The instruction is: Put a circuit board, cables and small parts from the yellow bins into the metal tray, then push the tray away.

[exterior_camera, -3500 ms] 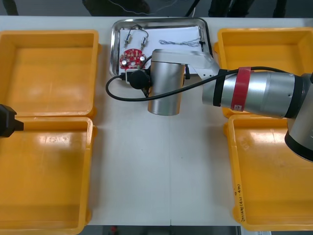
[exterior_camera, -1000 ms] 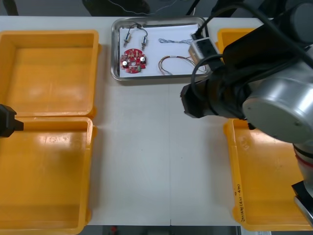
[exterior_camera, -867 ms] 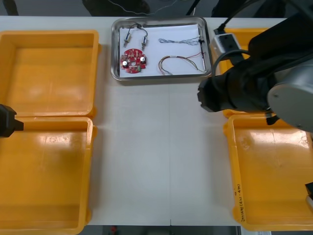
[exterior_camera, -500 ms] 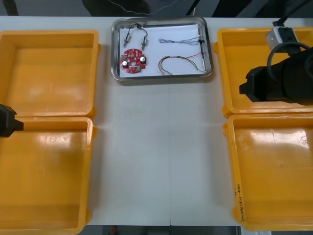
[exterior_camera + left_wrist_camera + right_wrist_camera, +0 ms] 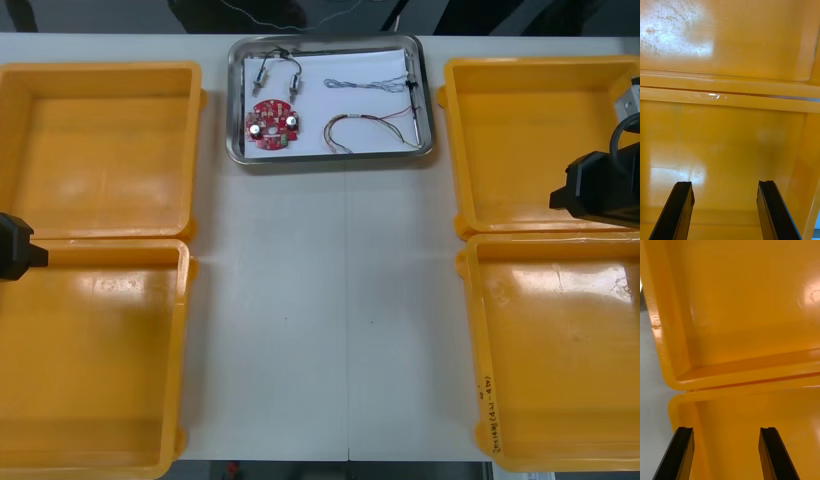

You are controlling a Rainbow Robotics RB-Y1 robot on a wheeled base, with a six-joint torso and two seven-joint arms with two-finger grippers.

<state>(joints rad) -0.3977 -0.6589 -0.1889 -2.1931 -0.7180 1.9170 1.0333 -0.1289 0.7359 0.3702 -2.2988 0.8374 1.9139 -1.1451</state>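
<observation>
Front view: metal tray [image 5: 330, 157] at tabletop's [image 5: 330, 300] far middle, loaded with red circuit board [image 5: 270, 124], cables [image 5: 368, 85]. Probably light, stiff, slippery; push near rim. Right pincer [image 5: 726, 431], left pincer [image 5: 724, 185] released above yellow bins [image 5: 100, 150].

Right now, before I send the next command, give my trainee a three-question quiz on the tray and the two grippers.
1. True or false: the round red circuit board lies inside the metal tray.
2. Pick one. The right gripper is: A) shut on a cable; B) open above the seam between two yellow bins; C) shut on nothing.
3. Fill in: the left gripper, over the bins on its own side, has its fingers ___.

Key: 1 true; 2 B; 3 open.
</observation>
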